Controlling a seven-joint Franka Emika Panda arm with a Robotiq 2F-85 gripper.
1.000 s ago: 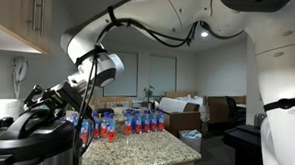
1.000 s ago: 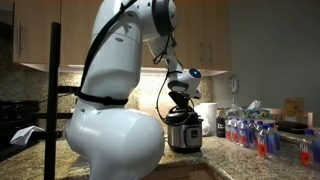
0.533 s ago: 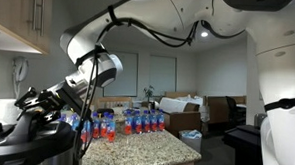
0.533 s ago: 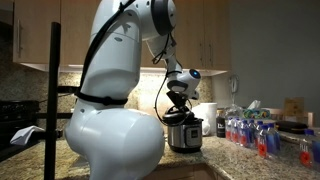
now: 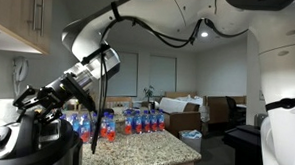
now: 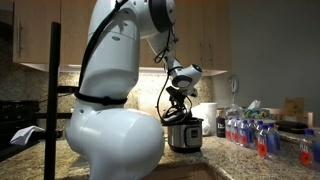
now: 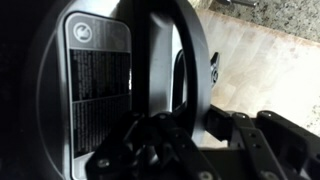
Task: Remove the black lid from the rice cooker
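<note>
One rice cooker (image 6: 184, 137), one black lid (image 6: 180, 113)

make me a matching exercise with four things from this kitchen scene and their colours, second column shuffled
Things:
1. rice cooker
2. small bottles
3. gripper
4. robot arm

Colours:
a. red and blue
b. white
c. brushed steel body
d. all black

Pairs: 1-c, 2-a, 3-d, 4-b
</note>
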